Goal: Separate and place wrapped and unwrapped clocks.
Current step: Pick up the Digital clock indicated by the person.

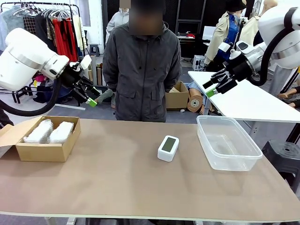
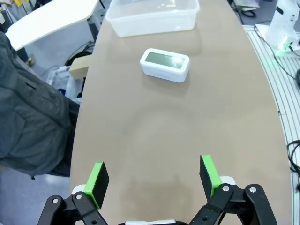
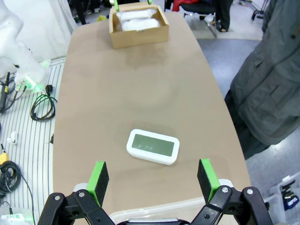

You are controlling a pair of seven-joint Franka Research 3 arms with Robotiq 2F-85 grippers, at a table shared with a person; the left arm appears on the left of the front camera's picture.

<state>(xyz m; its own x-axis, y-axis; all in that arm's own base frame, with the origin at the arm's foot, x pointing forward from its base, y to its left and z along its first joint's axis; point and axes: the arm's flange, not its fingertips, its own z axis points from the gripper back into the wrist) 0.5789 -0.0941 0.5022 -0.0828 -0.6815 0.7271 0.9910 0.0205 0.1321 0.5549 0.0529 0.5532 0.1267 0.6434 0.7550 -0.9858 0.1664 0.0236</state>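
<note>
The unwrapped clock (image 1: 168,147), white with a grey-green screen, lies on the brown table a little right of centre; it also appears as the clock (image 2: 165,64) and the clock (image 3: 153,146). Two wrapped clocks (image 1: 49,131) in whitish bubble wrap lie side by side in a cardboard box (image 1: 28,151) at the table's left end, seen far off as wrapped clocks (image 3: 138,18). My left gripper (image 1: 91,97) hangs open in the air above and behind the box. High above the table's right end, my right gripper (image 1: 209,88) is open too. Both the left gripper (image 2: 152,180) and the right gripper (image 3: 152,180) hold nothing.
A clear plastic container (image 1: 253,154) stands to the right of the clock, seen also as the container (image 2: 152,28) and its rim (image 3: 154,212). A person in a dark jacket (image 1: 140,70) stands at the far edge, hands out of sight. A white table (image 1: 253,101) stands behind on the right.
</note>
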